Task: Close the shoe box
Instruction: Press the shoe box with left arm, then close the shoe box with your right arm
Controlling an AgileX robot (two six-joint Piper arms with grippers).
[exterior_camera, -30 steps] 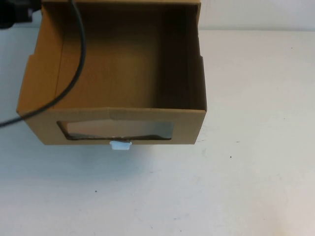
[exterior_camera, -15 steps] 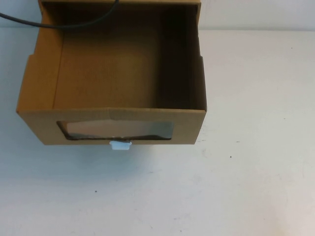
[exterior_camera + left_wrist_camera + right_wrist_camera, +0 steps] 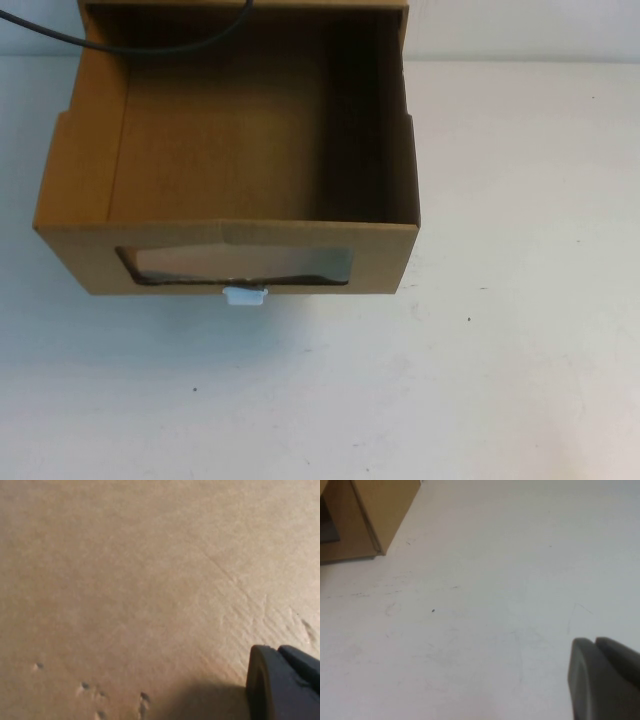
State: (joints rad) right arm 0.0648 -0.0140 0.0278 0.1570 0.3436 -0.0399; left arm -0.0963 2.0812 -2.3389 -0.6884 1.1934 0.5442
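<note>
The white surface (image 3: 520,300) fills most of the high view, and on its far left part sits the shoe box (image 3: 230,150), a brown corrugated cardboard box lying open, its inside bare and showing from above. The box's long axis runs left to right, along the front panel, and closing it looks to call for swinging the raised lid at the back over toward the front panel. The front panel faces the robot and carries a clear window (image 3: 240,265) with a wavy lower edge, and below that a small white tab (image 3: 245,296) at the bottom edge. A thin black cable (image 3: 150,47) crosses the far left corner of the box. Neither arm shows in the high view. The left hand (image 3: 285,682) appears only as a dark fingertip in its wrist view, held close against plain cardboard, most likely a face of the box; which face cannot be told, nor whether its fingers are apart or together. The right hand (image 3: 605,677) likewise shows one grey fingertip over bare surface, with a corner of the box (image 3: 370,510) well apart from it; its state cannot be told either. Judging by that, the left arm is the nearer to the box.
</note>
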